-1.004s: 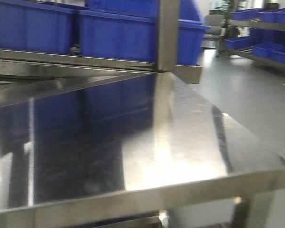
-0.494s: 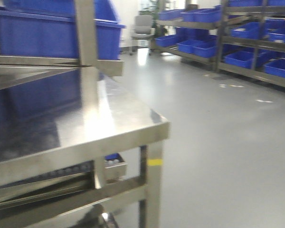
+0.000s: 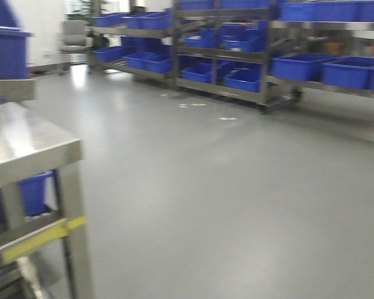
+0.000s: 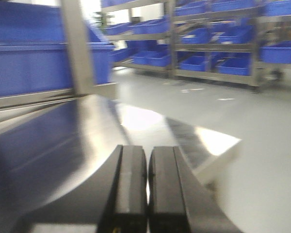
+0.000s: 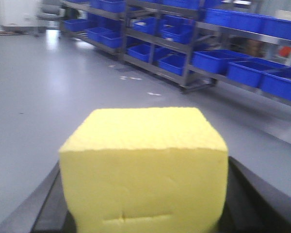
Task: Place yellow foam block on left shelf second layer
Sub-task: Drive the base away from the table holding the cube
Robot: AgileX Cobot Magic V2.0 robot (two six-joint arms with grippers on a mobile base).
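Note:
The yellow foam block [image 5: 144, 170] fills the lower middle of the right wrist view. My right gripper [image 5: 145, 199] is shut on it, with dark fingers [image 5: 47, 204] showing at both sides. Below and beyond it lies open grey floor. My left gripper [image 4: 148, 179] is shut with nothing between its black pads [image 4: 132, 179], just above a shiny steel shelf surface [image 4: 63, 141]. That steel shelf unit [image 3: 25, 146] stands at the left edge of the front view, which shows neither gripper. All views are motion-blurred.
Blue bins [image 4: 39, 68] sit on the steel unit's upper level behind an upright post [image 4: 77, 46]. Racks of blue bins [image 3: 237, 68] line the far side of the grey floor [image 3: 206, 199]. A grey chair [image 3: 75, 34] stands at the back left. Yellow tape [image 3: 40, 240] marks a lower rail.
The front view has swung to the right. The steel shelf slid from filling the frame to the left edge, and the floor and bin racks came into view.

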